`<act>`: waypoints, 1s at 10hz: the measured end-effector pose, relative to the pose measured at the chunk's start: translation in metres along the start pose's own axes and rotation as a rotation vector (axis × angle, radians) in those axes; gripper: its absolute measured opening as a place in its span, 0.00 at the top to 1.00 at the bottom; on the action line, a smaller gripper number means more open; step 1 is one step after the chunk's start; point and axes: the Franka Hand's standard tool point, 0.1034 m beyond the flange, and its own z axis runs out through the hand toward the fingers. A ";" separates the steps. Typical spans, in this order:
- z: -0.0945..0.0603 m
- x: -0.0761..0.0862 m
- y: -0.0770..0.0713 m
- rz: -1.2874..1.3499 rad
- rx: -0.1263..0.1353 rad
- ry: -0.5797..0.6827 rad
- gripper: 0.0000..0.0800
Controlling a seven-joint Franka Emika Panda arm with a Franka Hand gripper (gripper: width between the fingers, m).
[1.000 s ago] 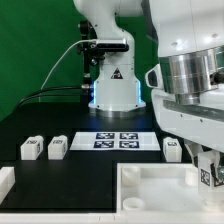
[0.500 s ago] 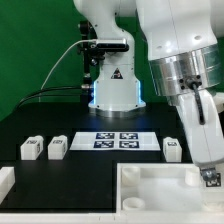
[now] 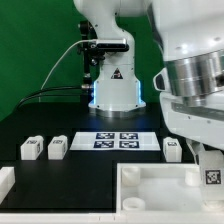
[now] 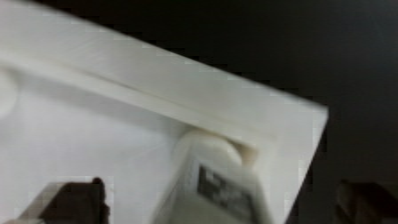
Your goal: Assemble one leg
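Leg stood at the tray corner, tool spread apart

One leg (image 4: 221,178) is seen upright at the corner of the white tray (image 4: 196,85), tag showing. It's flanked by the tool's (image 4: 217,204) fingers (image 4: 71,200), which are held apart with a gap on each side. Other legs (image 3: 57,148) can be seen on the black surface (image 3: 90,170) beside the marker board (image 3: 115,140).

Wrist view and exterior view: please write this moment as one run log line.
gripper: open, jaws either side of leg | leg: upright at tray corner | other legs: three, outside tray
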 end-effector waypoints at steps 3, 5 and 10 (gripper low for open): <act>0.001 0.006 0.004 -0.284 -0.006 0.004 0.19; 0.000 0.018 0.015 -0.548 -0.045 0.000 0.19; -0.002 0.015 0.007 -0.591 -0.080 0.005 0.64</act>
